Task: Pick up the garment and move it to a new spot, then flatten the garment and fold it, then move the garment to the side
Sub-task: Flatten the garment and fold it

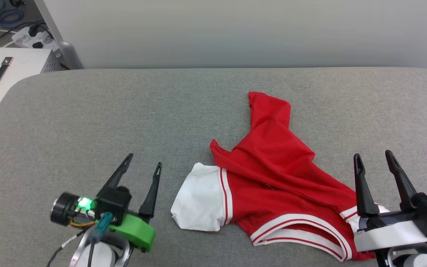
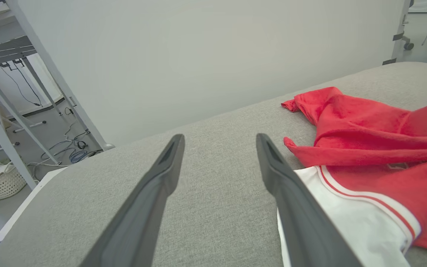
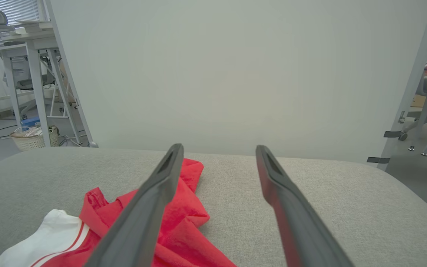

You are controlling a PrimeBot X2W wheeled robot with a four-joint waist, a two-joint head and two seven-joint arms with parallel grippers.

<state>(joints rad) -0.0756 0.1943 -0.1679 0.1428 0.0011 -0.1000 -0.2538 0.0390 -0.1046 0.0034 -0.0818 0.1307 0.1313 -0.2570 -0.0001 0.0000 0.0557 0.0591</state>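
Here both pairs of jaws stand spread and hold nothing. Our left jaws hover over bare worktop (image 1: 124,111) just beside the white sleeve (image 1: 198,200). Our right jaws hang by the other sleeve's striped seam (image 1: 347,214), near the front right corner. We judge they flank the garment (image 1: 272,174) so that each can take one side of it for the lift. The garment lies crumpled right of the middle, its neckline trim (image 1: 298,226) toward the front edge and a red flap (image 1: 269,107) trailing toward the far edge, the body folded over itself. Nothing is flattened yet, so we take the pickup as the step in hand. Beyond the far edge stands a pale panel (image 1: 235,33).
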